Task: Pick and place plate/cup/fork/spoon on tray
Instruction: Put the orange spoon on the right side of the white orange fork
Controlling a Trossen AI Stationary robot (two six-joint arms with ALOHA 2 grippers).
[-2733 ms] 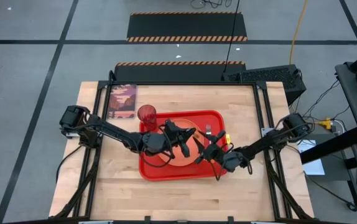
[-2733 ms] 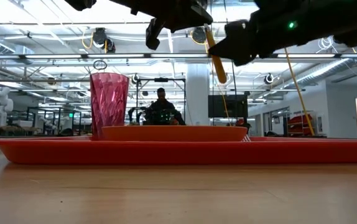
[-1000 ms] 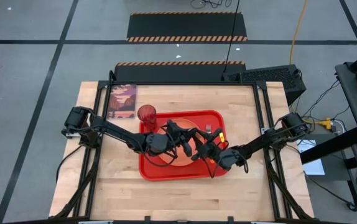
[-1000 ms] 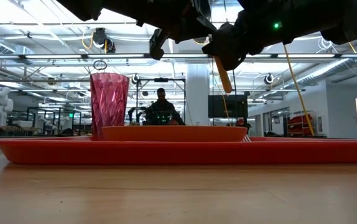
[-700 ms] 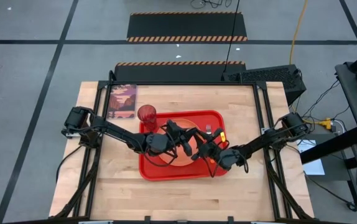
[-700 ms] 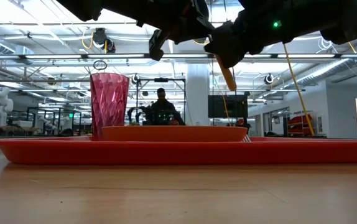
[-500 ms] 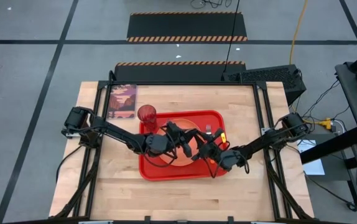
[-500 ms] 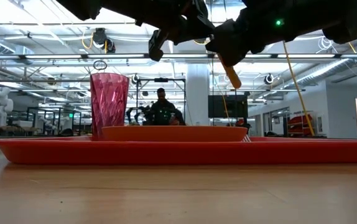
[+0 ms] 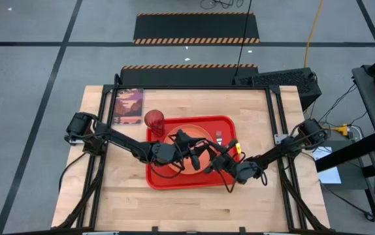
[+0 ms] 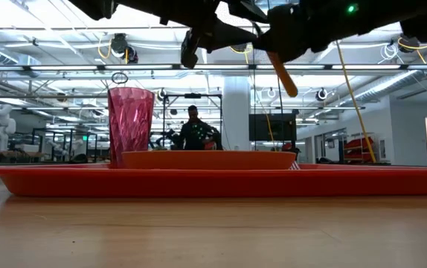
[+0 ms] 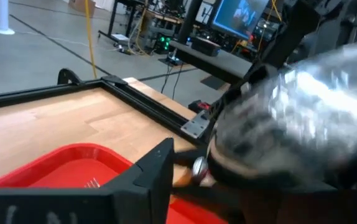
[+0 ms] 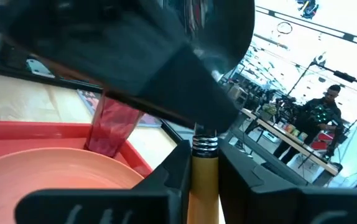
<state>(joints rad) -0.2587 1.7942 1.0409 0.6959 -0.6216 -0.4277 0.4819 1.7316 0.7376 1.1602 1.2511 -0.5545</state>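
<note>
Utensil [image 12: 204, 163] head hidden behind fingers [image 12: 173, 167]

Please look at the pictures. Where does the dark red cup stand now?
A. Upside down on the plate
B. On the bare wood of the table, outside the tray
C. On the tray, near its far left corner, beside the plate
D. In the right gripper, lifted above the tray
C: the cup stands upright on the tray at its far left corner, next to the plate; no gripper holds it.

Wooden table [image 9: 253, 117]: red tray [image 9: 158, 179] at centre, picture card [image 9: 129, 106] far-left corner.
</note>
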